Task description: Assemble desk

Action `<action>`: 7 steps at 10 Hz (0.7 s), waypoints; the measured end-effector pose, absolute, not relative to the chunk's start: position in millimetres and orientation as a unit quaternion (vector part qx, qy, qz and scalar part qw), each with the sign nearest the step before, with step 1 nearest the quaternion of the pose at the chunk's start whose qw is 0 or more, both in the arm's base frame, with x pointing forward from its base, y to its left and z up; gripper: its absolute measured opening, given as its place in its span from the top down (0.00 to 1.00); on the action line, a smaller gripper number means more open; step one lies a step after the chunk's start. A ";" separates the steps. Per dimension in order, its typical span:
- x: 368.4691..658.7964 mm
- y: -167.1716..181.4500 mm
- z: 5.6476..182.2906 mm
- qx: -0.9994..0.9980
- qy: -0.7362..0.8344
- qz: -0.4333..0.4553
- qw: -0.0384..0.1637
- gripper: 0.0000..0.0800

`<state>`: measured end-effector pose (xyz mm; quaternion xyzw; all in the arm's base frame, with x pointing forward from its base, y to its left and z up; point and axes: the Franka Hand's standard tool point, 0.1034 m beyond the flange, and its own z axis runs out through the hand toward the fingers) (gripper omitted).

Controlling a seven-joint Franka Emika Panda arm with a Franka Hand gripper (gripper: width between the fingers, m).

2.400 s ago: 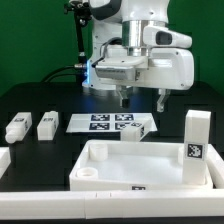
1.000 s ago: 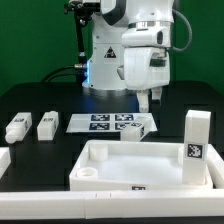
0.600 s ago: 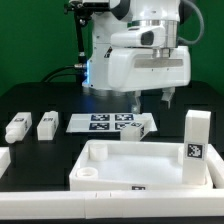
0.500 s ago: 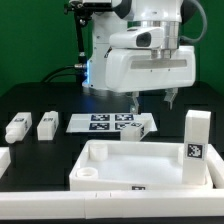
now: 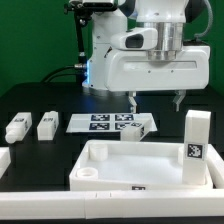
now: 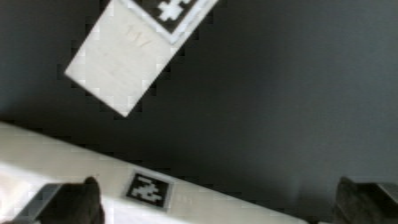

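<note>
The white desk top [image 5: 140,168], a tray with a raised rim and round corner sockets, lies at the front of the black table. One white leg [image 5: 196,136] stands upright at its corner on the exterior view's right. Two legs [image 5: 17,127] [image 5: 47,125] lie to the exterior view's left, and another leg [image 5: 144,129] lies behind the tray. My gripper [image 5: 156,101] hangs open off to the side of that lying leg, holding nothing. In the wrist view the lying leg [image 6: 125,58] and the tray's tagged rim [image 6: 80,165] show beside my empty gripper [image 6: 221,204].
The marker board [image 5: 105,123] lies flat behind the tray, beside the lying leg. A white piece [image 5: 3,159] sits at the exterior view's left edge. The robot base [image 5: 100,60] stands at the back before a green wall.
The wrist has turned and shifted toward the exterior view's right, so both fingers now show spread wide. The jaws stayed open. No part has moved.
</note>
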<state>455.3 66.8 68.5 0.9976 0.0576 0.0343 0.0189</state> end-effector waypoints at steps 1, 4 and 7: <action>453.2 54.6 62.4 1.000 0.003 0.021 0.010 0.19; 460.2 35.1 55.4 0.986 -0.164 -0.023 -0.019 0.19; 457.6 38.3 54.2 0.979 -0.201 -0.032 -0.020 0.19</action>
